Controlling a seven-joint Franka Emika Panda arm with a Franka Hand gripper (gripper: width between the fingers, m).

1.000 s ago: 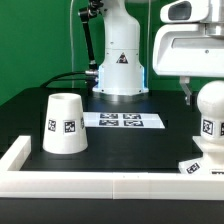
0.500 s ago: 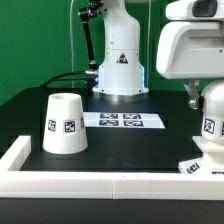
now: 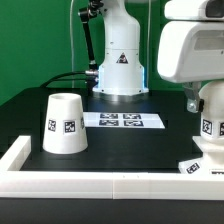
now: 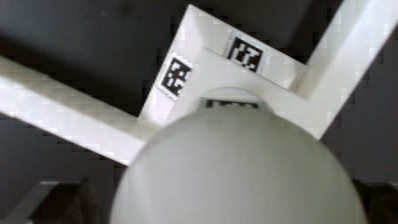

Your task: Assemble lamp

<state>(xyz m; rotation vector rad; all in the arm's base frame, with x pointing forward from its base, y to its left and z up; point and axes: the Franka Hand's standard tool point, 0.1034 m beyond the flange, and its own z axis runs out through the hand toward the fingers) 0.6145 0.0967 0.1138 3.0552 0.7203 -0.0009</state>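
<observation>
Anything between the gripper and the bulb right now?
Nothing visible. The gripper hangs directly over the bulb, one dark finger beside it; the shade stands well off at the exterior view's left.

Round bulb (image 4: 222,165) close up, tagged base (image 4: 210,62) behind it, dark table (image 4: 71,35) beyond

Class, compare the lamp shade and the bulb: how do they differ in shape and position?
The shade is a tapered cup, wide end down; the bulb is rounded. The shade stands free on the table; the bulb is partly hidden under the arm. Both are white with square tags.
</observation>
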